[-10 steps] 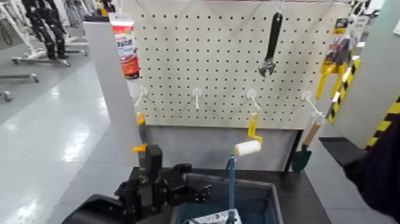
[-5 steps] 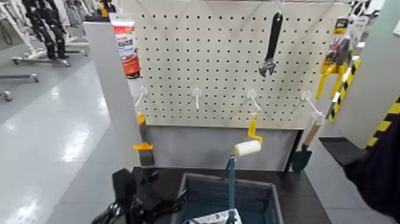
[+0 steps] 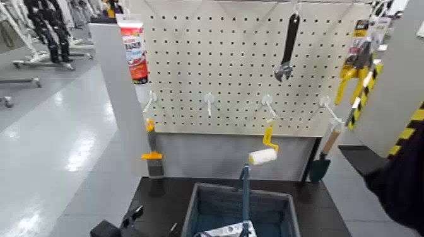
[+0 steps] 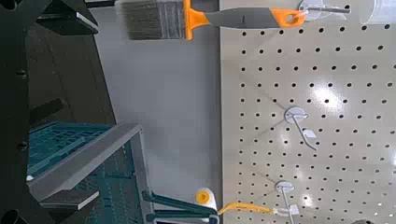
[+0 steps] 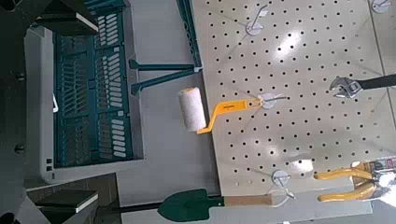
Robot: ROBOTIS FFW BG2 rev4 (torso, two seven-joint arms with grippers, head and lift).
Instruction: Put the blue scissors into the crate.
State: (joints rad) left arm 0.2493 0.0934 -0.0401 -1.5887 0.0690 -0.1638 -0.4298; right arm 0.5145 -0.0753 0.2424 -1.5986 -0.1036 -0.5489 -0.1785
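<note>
Your left end effector (image 3: 129, 222) has dropped low beside the crate (image 3: 202, 200); its fingers are open. A white card (image 3: 228, 231) already lies inside the crate, so judge the placement as likely done.

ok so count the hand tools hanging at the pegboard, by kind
wrench: 1
yellow-handled pliers: 1
paint roller: 1
paintbrush: 1
trowel: 1
total: 5
</note>
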